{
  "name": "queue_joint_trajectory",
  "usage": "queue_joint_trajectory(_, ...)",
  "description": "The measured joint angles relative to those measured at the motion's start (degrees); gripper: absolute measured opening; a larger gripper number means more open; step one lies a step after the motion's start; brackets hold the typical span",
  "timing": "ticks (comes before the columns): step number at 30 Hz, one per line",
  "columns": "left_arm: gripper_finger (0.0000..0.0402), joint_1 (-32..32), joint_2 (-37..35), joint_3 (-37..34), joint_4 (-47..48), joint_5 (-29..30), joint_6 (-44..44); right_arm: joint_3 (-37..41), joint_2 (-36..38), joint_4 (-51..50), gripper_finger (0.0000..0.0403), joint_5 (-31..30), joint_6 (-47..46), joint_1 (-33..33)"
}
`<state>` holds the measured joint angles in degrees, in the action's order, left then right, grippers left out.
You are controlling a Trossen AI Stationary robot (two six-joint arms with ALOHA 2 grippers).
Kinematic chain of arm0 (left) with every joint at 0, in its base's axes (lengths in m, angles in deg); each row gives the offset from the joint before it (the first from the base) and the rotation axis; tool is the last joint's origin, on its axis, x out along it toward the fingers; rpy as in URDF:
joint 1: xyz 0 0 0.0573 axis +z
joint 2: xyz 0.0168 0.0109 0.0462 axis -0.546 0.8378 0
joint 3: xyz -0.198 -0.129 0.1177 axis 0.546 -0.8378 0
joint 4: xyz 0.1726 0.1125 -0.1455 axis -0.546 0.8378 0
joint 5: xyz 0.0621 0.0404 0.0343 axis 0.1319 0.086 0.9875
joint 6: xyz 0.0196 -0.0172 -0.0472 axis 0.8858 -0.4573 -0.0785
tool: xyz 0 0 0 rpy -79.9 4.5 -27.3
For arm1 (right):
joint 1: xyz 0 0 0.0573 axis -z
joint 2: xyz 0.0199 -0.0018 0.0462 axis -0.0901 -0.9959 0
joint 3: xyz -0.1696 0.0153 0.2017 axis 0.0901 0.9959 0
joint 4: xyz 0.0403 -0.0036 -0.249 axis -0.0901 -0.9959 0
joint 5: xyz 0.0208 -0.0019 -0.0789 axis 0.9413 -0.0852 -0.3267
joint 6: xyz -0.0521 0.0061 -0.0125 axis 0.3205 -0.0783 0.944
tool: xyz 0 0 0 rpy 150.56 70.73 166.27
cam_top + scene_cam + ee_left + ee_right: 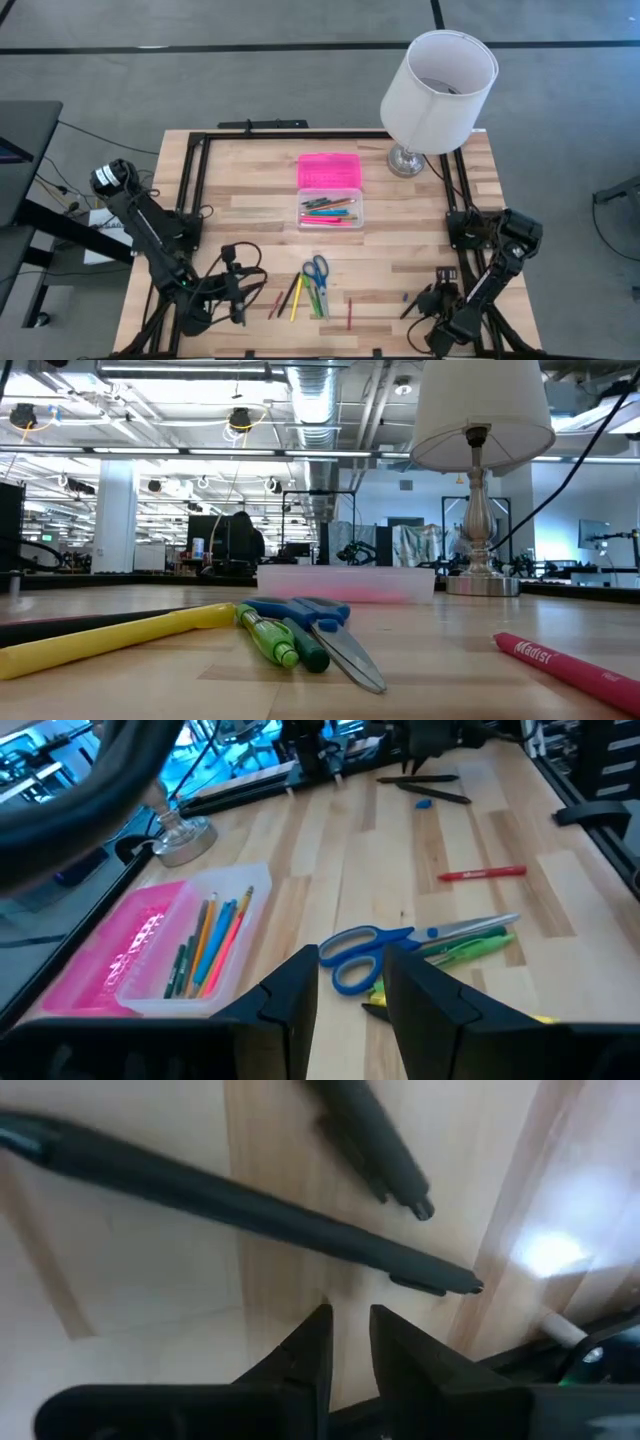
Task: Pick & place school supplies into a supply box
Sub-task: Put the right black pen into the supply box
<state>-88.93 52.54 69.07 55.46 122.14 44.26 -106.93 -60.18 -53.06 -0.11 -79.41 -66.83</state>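
Note:
The supply box's clear base (330, 211) holds several pens, and its pink lid (328, 170) lies against its far side. Blue-handled scissors (316, 270), a yellow pencil (296, 298), green pens (318, 300) and a red pen (349, 313) lie loose near the table's near edge. My left gripper (240, 292) is open, left of this pile; in its wrist view its fingers (352, 982) point at the scissors (400, 942). My right gripper (415, 300) is open with a narrow gap (348, 1325), just short of two black pens (300, 1210).
A white-shaded lamp (436, 85) stands at the far right corner, right of the box. A small blue cap (406, 296) lies by the right gripper. A black metal frame (195, 170) runs along the table's left, far and right sides. Bare wood lies between box and pile.

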Motion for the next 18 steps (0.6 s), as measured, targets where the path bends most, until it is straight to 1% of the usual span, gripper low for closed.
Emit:
queue_joint_trajectory(5,0.0109,-0.5,0.0,0.02,-0.07,0.31,-0.22,0.71,0.23,1.78,0.0063,0.21,0.29,1.87)
queue_joint_trajectory(9,0.0109,-0.54,0.0,0.02,-0.04,0.32,-0.21,-0.13,0.16,2.75,0.0063,1.11,2.6,4.21)
queue_joint_trajectory(18,0.0109,-0.85,0.0,0.02,-0.02,0.25,-0.68,-1.78,0.2,6.43,0.0063,0.51,7.13,8.72)
